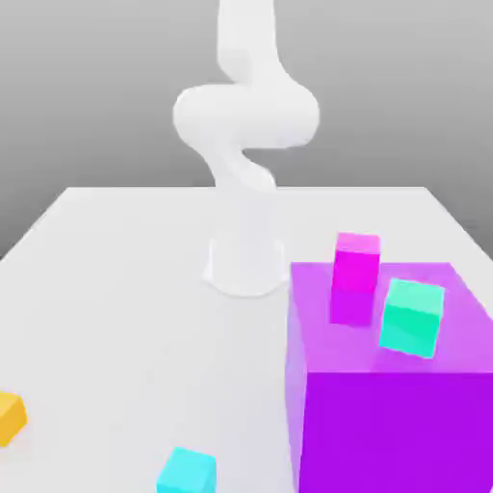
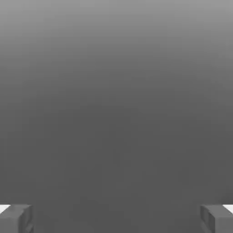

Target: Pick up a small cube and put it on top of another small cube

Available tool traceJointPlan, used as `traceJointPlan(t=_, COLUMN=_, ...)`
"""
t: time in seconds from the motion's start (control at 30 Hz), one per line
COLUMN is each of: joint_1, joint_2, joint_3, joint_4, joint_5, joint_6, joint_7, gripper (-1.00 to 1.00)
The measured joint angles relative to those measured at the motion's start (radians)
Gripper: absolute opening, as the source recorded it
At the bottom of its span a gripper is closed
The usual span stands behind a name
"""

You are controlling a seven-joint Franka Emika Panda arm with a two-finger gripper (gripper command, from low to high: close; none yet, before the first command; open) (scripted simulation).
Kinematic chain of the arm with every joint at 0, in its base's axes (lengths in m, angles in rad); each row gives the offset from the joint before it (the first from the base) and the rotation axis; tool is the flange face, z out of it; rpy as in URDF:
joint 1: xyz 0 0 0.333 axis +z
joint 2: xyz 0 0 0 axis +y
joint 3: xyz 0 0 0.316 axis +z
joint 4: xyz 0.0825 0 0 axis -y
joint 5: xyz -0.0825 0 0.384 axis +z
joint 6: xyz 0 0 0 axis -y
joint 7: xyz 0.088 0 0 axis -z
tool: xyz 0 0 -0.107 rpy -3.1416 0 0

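**Arm raised, jaws wide, cyan cube still waiting on the table**

Nearest the exterior camera, the small cube (image 1: 187, 471) sits on the white table (image 1: 116, 289) at the front edge, towards the exterior view's left of the big purple block (image 1: 390, 385). It rests flat on one face, turned a little so a vertical edge faces the camera. As a cube it has no long axis, so the jaws can close across either pair of side faces. Further to the exterior view's left, an orange cube (image 1: 10, 416) lies well apart from it.

On top of the purple block stand a mint-teal cube (image 1: 412, 317), which looks tilted, and behind it a magenta block (image 1: 355, 262). Beyond these rises the white arm (image 1: 246, 125), folded high above its base.

In the hand view the gripper (image 2: 116, 218) is released: its fingertips (image 2: 16, 218) stand far apart with nothing between them and only grey background ahead.

The task looks to be at its opening step, with nothing grasped. The next move calls for swinging the hand out and down over the small cube, squaring the jaws to its turned faces, then closing. Which cube is the stacking target is unclear.
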Motion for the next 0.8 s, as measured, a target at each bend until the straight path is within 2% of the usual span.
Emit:
traceJointPlan(t=0.47, joint_1=-0.247, joint_2=0.354, joint_3=0.192, joint_4=-0.022, joint_5=-0.095, joint_6=0.110, joint_7=0.605, gripper=0.00)
traceJointPlan(t=0.8, joint_1=-0.351, joint_2=0.609, joint_3=0.262, joint_4=-0.037, joint_5=-0.200, joint_6=0.185, joint_7=1.059, gripper=0.00)
